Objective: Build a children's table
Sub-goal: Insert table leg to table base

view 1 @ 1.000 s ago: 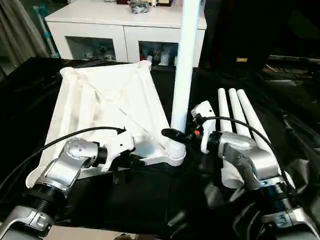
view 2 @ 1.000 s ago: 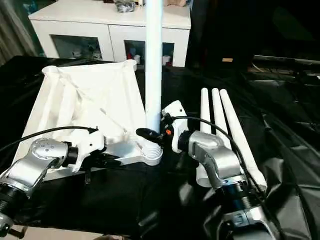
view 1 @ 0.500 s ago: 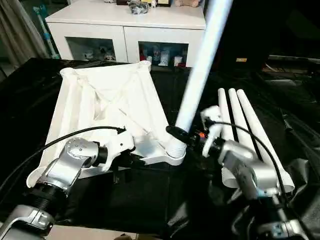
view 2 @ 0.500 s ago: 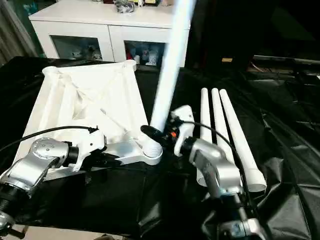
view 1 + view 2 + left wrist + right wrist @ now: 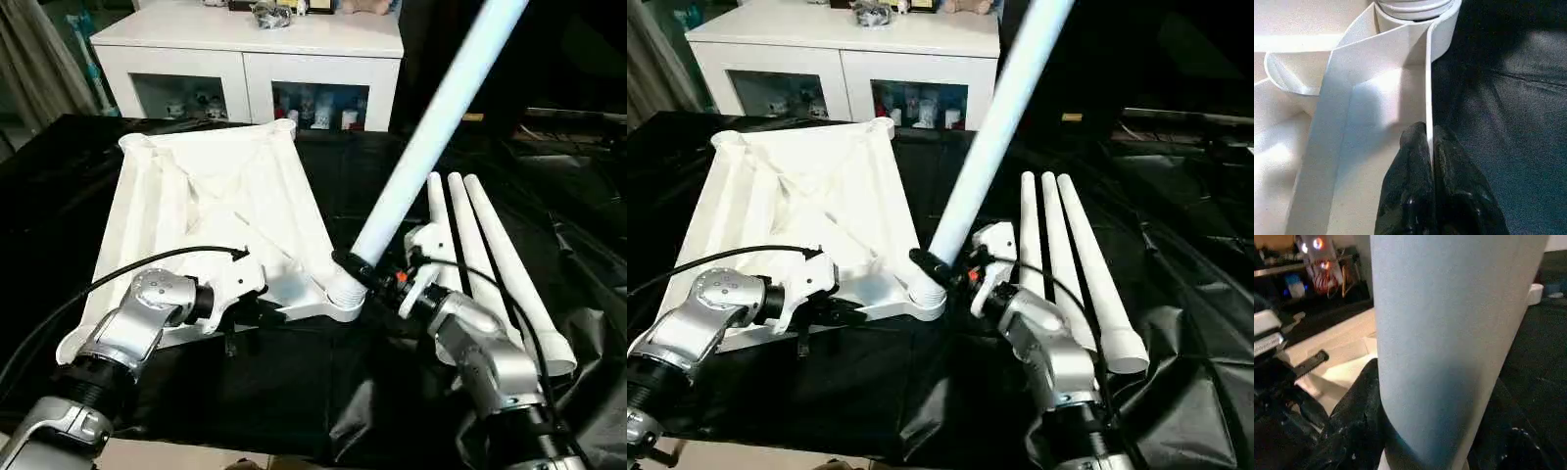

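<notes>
My right tool (image 5: pixel 355 271) clamps the leg (image 5: pixel 426 152), leaning rightward from the near corner socket (image 5: pixel 340 292) (left tool (image 5: pixel 1429 147) pinches the tabletop (image 5: pixel 211 211) rim).

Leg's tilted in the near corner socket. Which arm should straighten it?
Right. The right gripper is shut on the leg just above the corner socket, so it can lever it upright. The left gripper is pinching the tabletop rim, bracing it.
</notes>
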